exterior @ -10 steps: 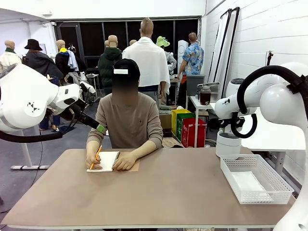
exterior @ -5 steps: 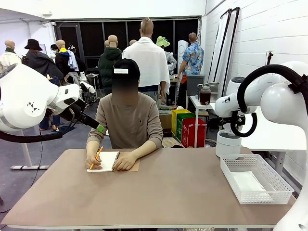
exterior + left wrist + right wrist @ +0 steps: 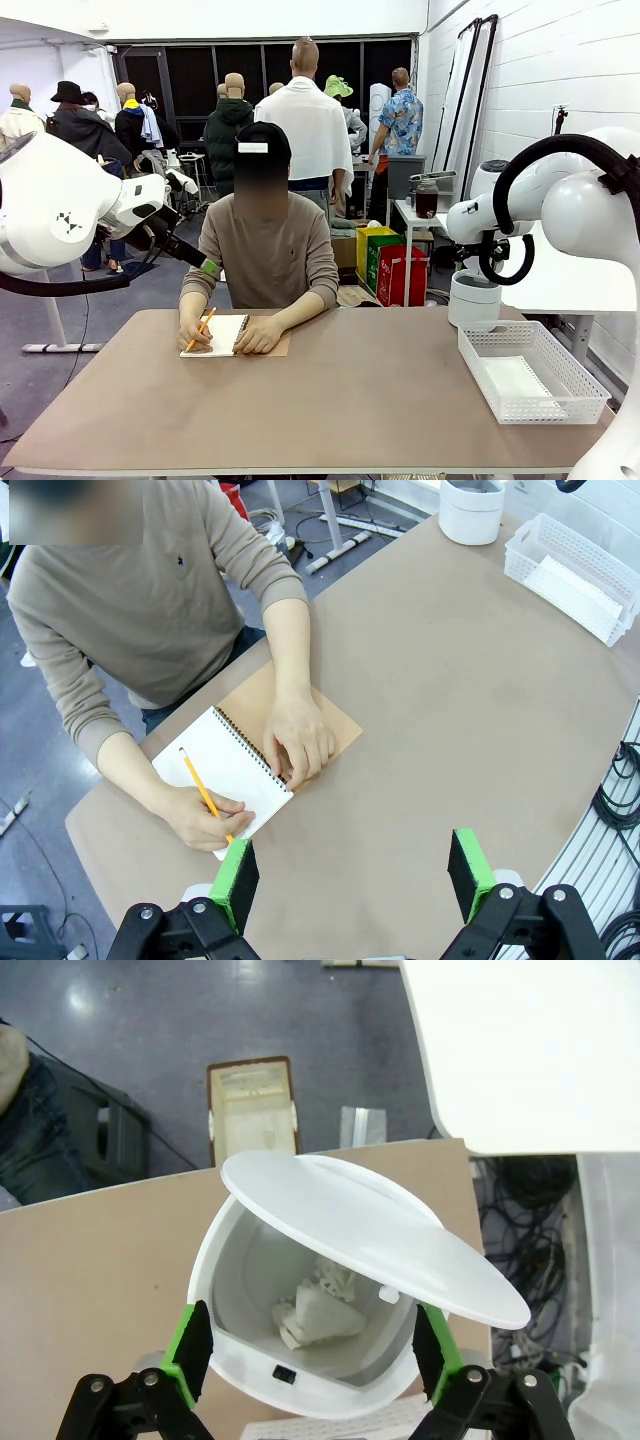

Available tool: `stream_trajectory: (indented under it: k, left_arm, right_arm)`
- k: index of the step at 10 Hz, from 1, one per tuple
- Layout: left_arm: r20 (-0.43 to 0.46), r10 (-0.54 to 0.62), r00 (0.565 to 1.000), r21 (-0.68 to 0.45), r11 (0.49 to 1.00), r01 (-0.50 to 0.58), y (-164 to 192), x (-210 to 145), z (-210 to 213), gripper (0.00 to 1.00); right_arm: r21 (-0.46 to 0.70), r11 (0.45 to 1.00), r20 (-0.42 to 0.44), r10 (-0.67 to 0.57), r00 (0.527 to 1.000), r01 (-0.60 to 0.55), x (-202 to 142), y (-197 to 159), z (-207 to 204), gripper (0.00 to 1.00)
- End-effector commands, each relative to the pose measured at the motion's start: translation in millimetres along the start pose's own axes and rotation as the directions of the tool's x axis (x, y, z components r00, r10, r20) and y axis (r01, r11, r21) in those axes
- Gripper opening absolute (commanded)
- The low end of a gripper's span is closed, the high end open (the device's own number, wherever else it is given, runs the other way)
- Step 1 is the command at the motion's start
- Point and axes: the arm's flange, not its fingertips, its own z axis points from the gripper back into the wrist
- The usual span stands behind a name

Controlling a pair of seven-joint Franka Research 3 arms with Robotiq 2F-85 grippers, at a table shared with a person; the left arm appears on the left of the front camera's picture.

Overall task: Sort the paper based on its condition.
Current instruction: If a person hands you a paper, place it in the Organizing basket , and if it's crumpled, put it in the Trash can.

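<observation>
Right wrist view: drop made, time to clear the bin

Right tool (image 3: 312, 1365) hangs released, pads spread wide, over the white bin (image 3: 300, 1360); crumpled paper (image 3: 318, 1310) lies inside under the tilted lid (image 3: 380, 1235). Judgement: lift straight up before swinging, since the lid edge sits close to one pad. Flat sheets (image 3: 515, 380) rest in the basket (image 3: 530, 372) at the counter (image 3: 350, 400) edge. Left tool (image 3: 355, 875) released, above bare counter near the person's notebook (image 3: 225, 770).

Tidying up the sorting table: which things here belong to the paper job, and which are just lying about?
Job: crumpled paper in the white bin; flat sheets in the basket.
Lying about: notebook, pencil.
</observation>
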Motion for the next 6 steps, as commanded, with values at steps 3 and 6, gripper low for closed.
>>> stream_trajectory:
  k: [3,6]
  left_arm:
    - [0.001,0.003,1.000,-0.007,1.000,-0.003,0.9,-0.7,0.2,1.00]
    - [0.001,0.003,1.000,-0.007,1.000,-0.003,0.9,-0.7,0.2,1.00]
  right_arm:
    - [-0.002,1.000,0.000,0.002,1.000,-0.002,-0.3,0.4,-1.4,1.00]
    - [-0.002,1.000,0.000,0.002,1.000,-0.002,-0.3,0.4,-1.4,1.00]
